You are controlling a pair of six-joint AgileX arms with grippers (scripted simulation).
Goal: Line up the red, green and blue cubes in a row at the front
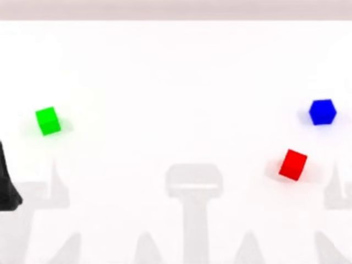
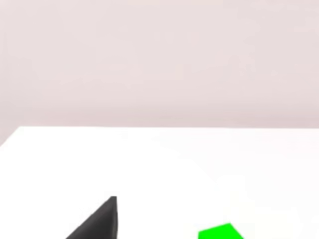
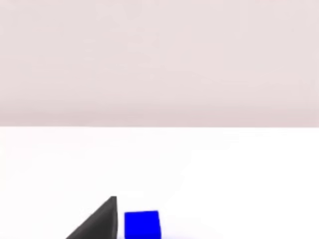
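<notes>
The green cube (image 1: 48, 121) lies on the white table (image 1: 176, 82) at the left. At the right lies the blue cube (image 1: 322, 112), and the red cube (image 1: 292, 164) sits just in front of it, slightly nearer the middle. My left gripper (image 1: 6, 190) is a dark shape at the left edge, in front of the green cube and apart from it. In the left wrist view a dark part of that gripper (image 2: 102, 221) shows, with the green cube (image 2: 220, 232) off to one side. The right gripper (image 3: 102, 221) shows only in the right wrist view, close beside the blue cube (image 3: 142, 224).
The table's far edge meets a pale pinkish wall (image 1: 176, 10) at the back. Grey shadows (image 1: 193, 187) fall across the front strip of the table. The right arm is outside the top view.
</notes>
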